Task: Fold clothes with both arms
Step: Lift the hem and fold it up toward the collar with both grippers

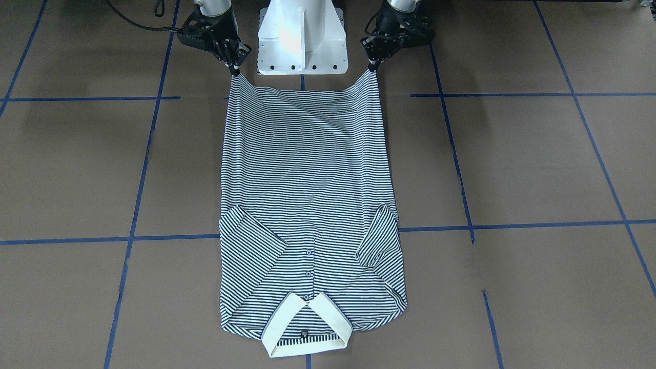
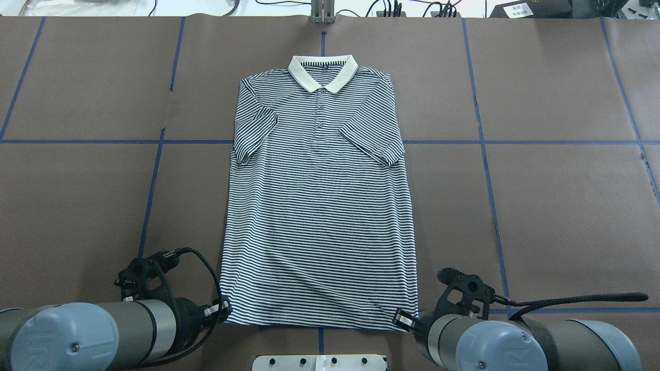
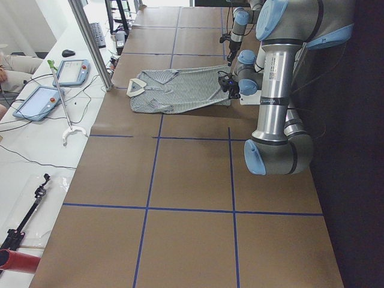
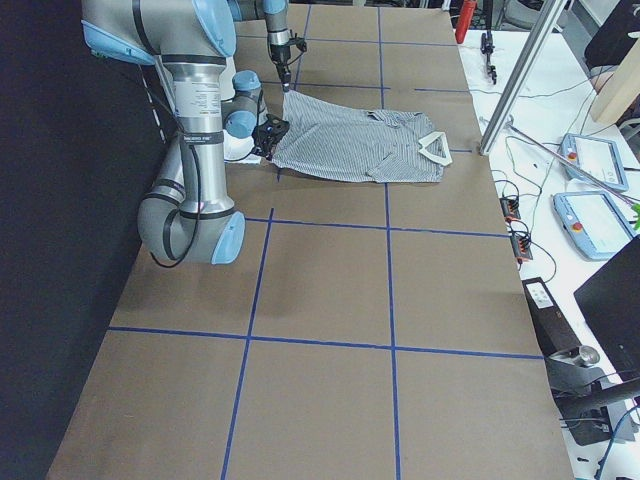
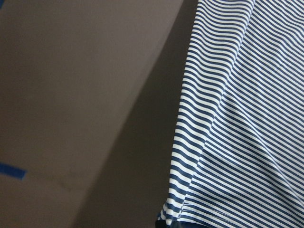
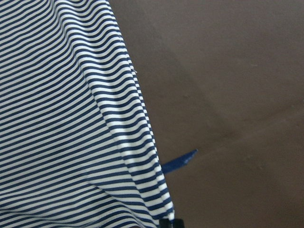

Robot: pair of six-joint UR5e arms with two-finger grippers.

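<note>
Front-facing view: I see the polo shirt (image 1: 307,195) flat and front up on the table (image 1: 538,164), its hem toward the white pedestal base (image 1: 302,36) and its collar (image 1: 306,328) at the end away from it. Beside the base, the left gripper (image 1: 373,65) and right gripper (image 1: 234,67) each pinch a hem corner, fingers closed on cloth. Overhead: both sleeves (image 2: 255,131) lie folded over the chest. Side views: the hem looks raised next to the base. Wrist views: striped cloth runs into the fingertips.

Blue tape lines (image 1: 512,225) grid the brown table (image 1: 538,159), a white pedestal (image 1: 302,36) stands at one side, and two tablets (image 3: 73,72) lie on a white bench (image 3: 24,156) alongside.
</note>
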